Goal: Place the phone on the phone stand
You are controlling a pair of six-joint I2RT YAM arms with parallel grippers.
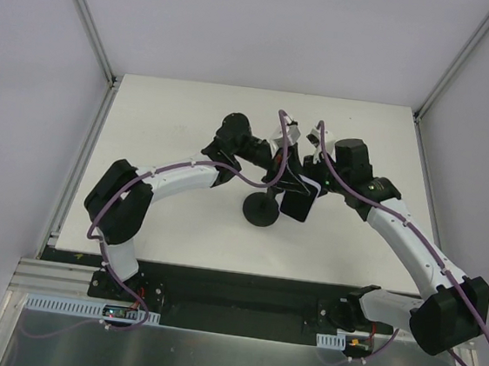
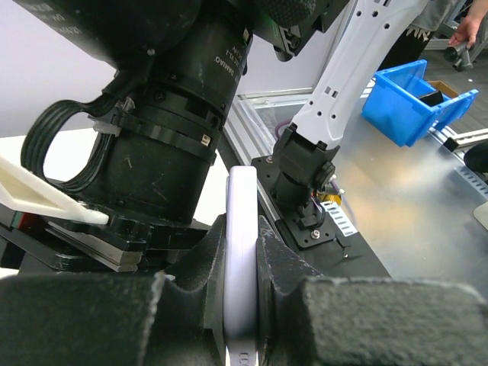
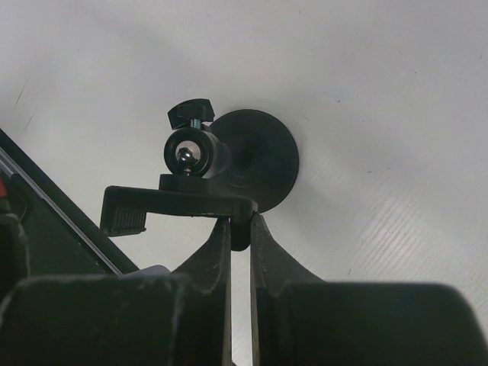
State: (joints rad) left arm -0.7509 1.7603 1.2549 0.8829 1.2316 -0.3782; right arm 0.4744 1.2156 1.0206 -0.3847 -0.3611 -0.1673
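The phone [image 1: 297, 203] hangs dark and tilted just right of the phone stand [image 1: 261, 211], whose round disc base sits on the white table. My left gripper [image 1: 276, 173] is shut on the phone; in the left wrist view its thin pale rim [image 2: 242, 229] runs edge-on between the two pads. My right gripper [image 3: 239, 229] is shut on the end tab of the stand's clamp bracket [image 3: 179, 202], with the ball joint and disc base [image 3: 263, 156] beyond it. In the top view my right gripper [image 1: 312, 180] meets the left one above the stand.
The white table [image 1: 177, 237] ends at a black rail near the arm bases, and grey walls close the other sides. In the left wrist view the right arm's base [image 2: 305, 183] and a blue bin [image 2: 415, 103] stand on a metal bench.
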